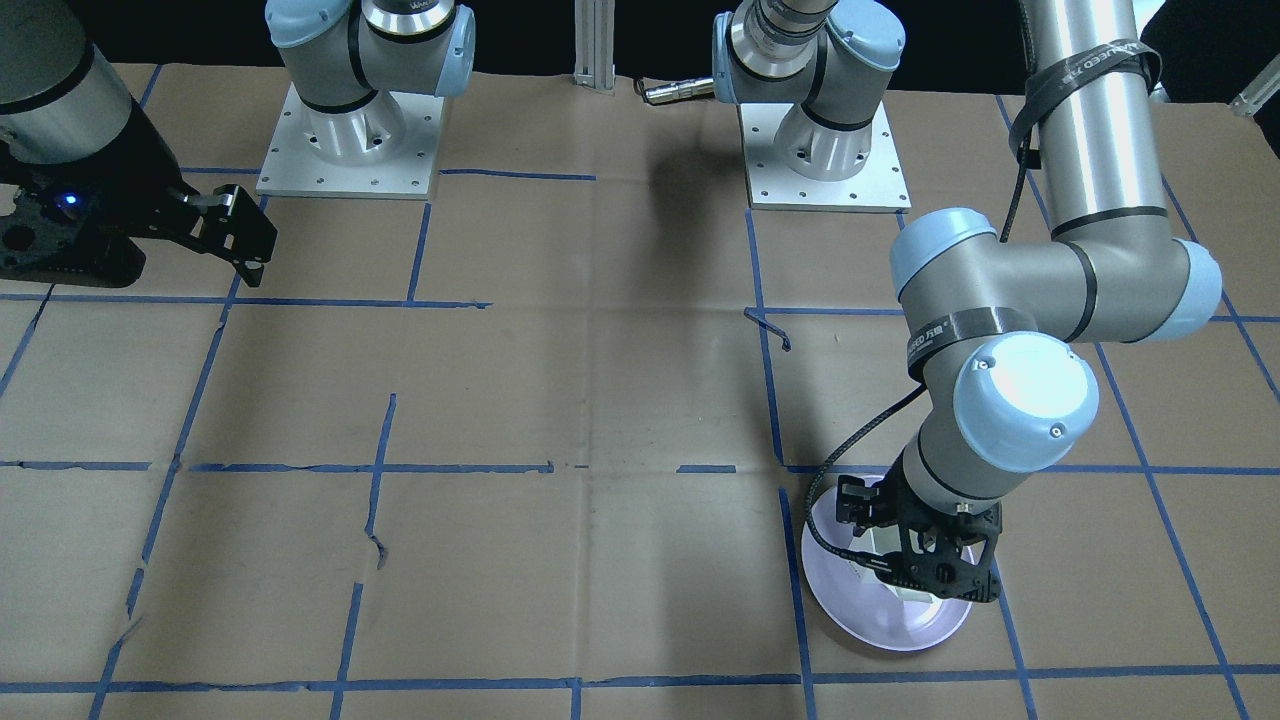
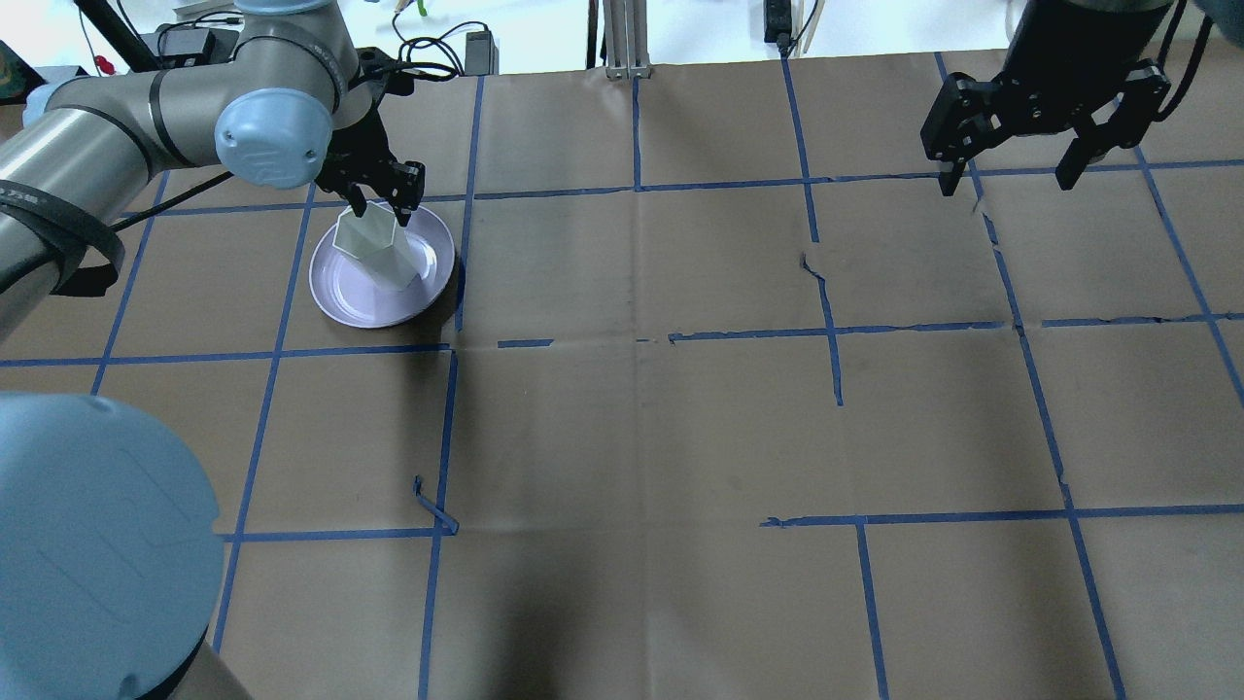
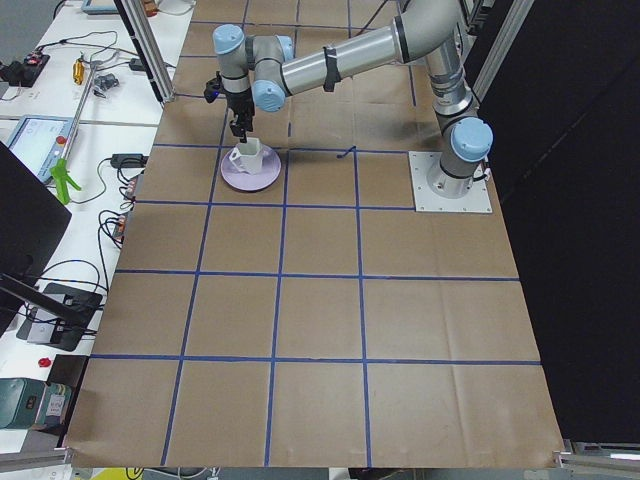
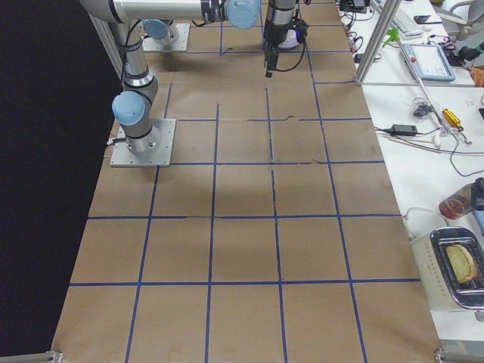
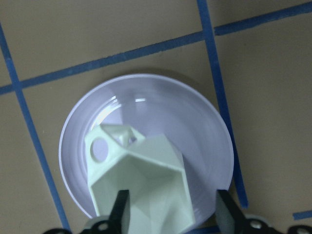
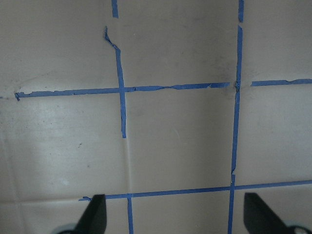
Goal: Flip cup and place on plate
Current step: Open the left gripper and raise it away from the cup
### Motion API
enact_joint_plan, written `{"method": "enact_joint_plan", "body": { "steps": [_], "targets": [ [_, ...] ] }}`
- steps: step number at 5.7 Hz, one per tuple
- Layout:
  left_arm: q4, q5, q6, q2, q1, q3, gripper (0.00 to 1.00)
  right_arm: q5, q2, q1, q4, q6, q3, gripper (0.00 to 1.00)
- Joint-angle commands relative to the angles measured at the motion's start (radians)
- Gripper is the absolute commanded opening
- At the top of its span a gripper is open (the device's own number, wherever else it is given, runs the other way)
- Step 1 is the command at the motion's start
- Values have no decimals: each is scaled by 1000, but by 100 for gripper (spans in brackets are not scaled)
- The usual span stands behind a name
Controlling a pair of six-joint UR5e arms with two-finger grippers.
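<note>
The white faceted cup (image 2: pixel 372 251) stands upright, mouth up, on the pale lavender plate (image 2: pixel 342 292) at the far left of the table. In the left wrist view the cup (image 5: pixel 146 180) fills the plate's (image 5: pixel 195 122) near half, and its angular handle points to that view's upper left. My left gripper (image 2: pixel 381 204) is open just above the cup's rim. One finger (image 5: pixel 120 209) is over the cup's mouth and the other finger (image 5: pixel 225 209) is outside, apart from the wall. My right gripper (image 2: pixel 1009 177) is open and empty, high over the far right.
The table is brown paper with a grid of blue tape (image 2: pixel 637 340). The two arm bases (image 1: pixel 345 130) stand at the robot's edge. The left arm's gripper hangs over the plate (image 1: pixel 870 625) in the front-facing view. Cables and tools lie beyond the table's ends.
</note>
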Motion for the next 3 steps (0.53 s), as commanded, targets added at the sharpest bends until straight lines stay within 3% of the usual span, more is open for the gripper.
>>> {"method": "enact_joint_plan", "body": {
  "steps": [1, 3],
  "targets": [
    [-162, 7, -85, 146, -10, -2, 99, 0, 0, 0, 1, 0, 0, 100],
    [-338, -5, -272, 296, -80, 0, 99, 0, 0, 0, -1, 0, 0, 100]
  ]
}}
